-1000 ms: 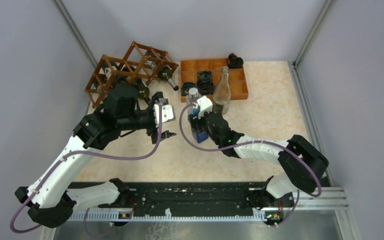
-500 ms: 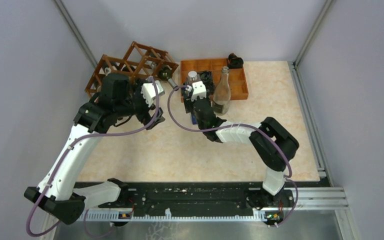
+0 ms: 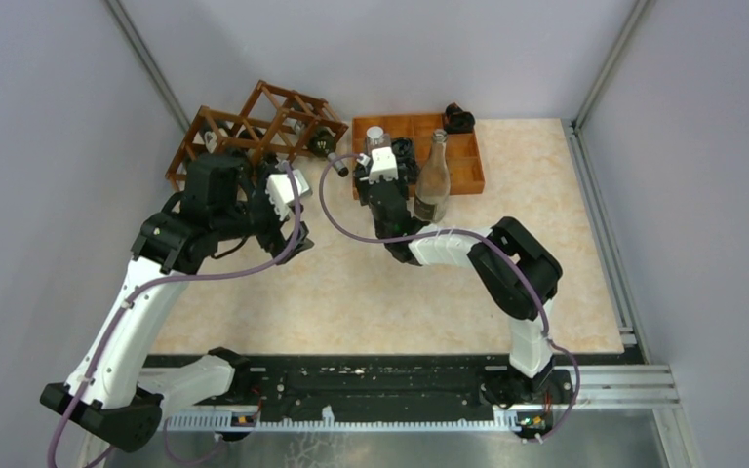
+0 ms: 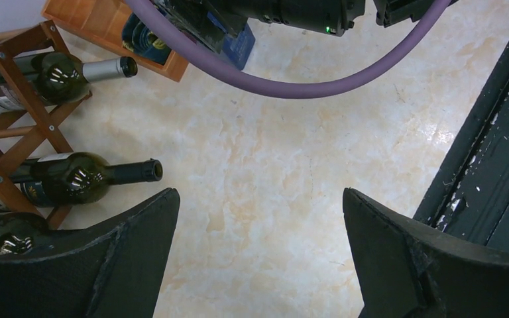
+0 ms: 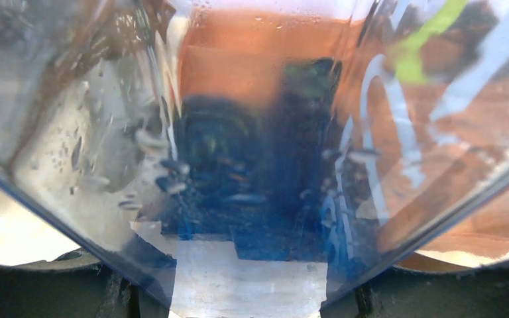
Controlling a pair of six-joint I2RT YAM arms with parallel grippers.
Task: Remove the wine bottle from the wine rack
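Since the wine bottle [image 4: 79, 177] lies on its side in a low cell of the wine rack [image 4: 13, 87] with its neck poking out the open side, the left gripper [image 4: 258, 199] hangs just out from the rack on that side, probably lined up to go in for the neck. Left fingers spread wide, nothing between them, touching nothing. Two more dark bottles sit in the rack, one a cell above, one lower. Right gripper [image 5: 252, 278] is off past the rack's right end at the orange tray [image 3: 473, 187], pinching a clear bottle [image 5: 238, 165] that fills its wrist view, likely parking it out of the way. Wine bottle not yet touched, task barely started
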